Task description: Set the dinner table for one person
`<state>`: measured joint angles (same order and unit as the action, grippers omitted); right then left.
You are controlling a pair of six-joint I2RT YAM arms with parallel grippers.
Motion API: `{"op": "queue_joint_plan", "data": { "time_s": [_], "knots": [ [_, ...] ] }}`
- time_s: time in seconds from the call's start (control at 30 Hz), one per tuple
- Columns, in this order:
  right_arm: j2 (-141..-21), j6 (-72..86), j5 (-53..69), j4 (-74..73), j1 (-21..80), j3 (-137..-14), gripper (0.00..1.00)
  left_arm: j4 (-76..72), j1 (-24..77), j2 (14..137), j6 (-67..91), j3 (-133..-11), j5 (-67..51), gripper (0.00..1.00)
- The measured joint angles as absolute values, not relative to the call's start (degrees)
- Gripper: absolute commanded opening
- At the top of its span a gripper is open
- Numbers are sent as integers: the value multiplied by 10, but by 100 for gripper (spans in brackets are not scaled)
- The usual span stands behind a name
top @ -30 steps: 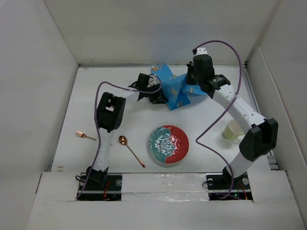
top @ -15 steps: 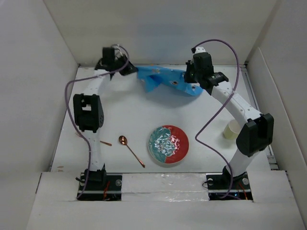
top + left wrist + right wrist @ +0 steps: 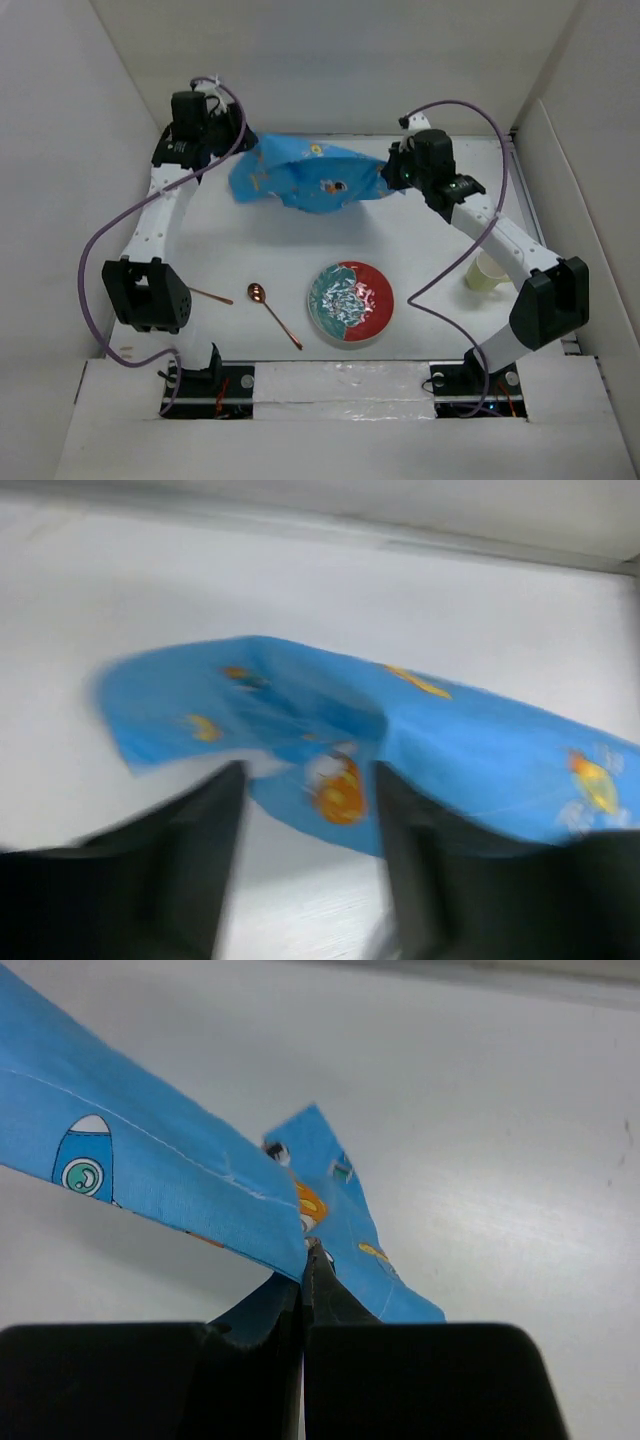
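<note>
A blue patterned cloth mat [image 3: 300,180] hangs spread over the back of the white dinner table [image 3: 430,240]. My right gripper [image 3: 395,176] is shut on the mat's right corner. In the right wrist view the closed tips [image 3: 308,1252] pinch the mat's edge [image 3: 150,1170] high above the table. My left gripper [image 3: 228,140] is at the far left back, just beyond the mat's left edge. In the blurred left wrist view it [image 3: 310,780] stands open. The mat [image 3: 460,750] lies ahead of its fingers, not held.
A red and teal plate [image 3: 350,302] sits front centre. A copper spoon [image 3: 272,313] lies to its left, and a fork [image 3: 210,297] is partly hidden behind the left arm. A pale cup [image 3: 487,271] stands at the right. White walls close in the table.
My left arm swung from the middle to the far back left, drawing the bunched mat out wide, then its jaws opened and let go. The right gripper kept its hold.
</note>
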<state>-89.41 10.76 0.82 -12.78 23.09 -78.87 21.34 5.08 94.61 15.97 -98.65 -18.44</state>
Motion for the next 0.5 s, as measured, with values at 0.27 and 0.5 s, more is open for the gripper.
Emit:
{"op": "queue_joint_plan", "data": {
  "time_s": [0.27,0.5],
  "knots": [
    [-880,100,-68,-169,295,-639,0,256,25,931,156,-739,-51,63],
    [-868,131,-139,-205,285,-637,0,249,51,925,162,-658,-55,55]
  ]
}}
